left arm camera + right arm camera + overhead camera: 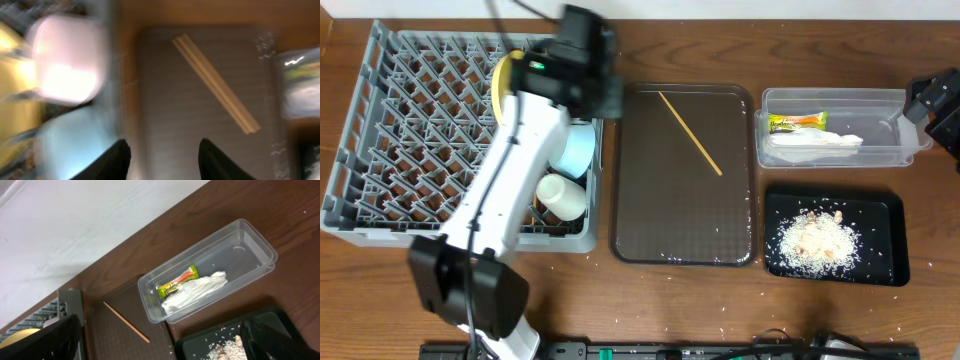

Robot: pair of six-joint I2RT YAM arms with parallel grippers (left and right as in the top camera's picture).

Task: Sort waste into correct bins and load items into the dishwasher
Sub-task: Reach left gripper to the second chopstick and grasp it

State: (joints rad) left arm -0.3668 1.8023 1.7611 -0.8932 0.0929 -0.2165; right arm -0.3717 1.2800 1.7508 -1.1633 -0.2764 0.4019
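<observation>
Left pincer (pixel 162 162) of mine hangs open and empty over the left edge of the brown tray (pixel 160 100), on which the chopsticks (pixel 215 82) lie diagonally. Right pincer (pixel 165 349) gapes too, far right by the clear tub (pixel 250 240) holding wrapper (pixel 177 281) and crumpled paper (pixel 192 292).

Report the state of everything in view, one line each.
Left fingers: open, empty, over the brown tray.
Right fingers: open, empty.
Chopsticks: lying side by side on the brown tray.
Snack wrapper: in the clear tub.
Crumpled paper: in the clear tub.
Rice scraps: piled in the black tray.
Yellow plate: on edge in the dish rack.
Light-blue bowl: in the dish rack.
White cup: in the dish rack.
</observation>
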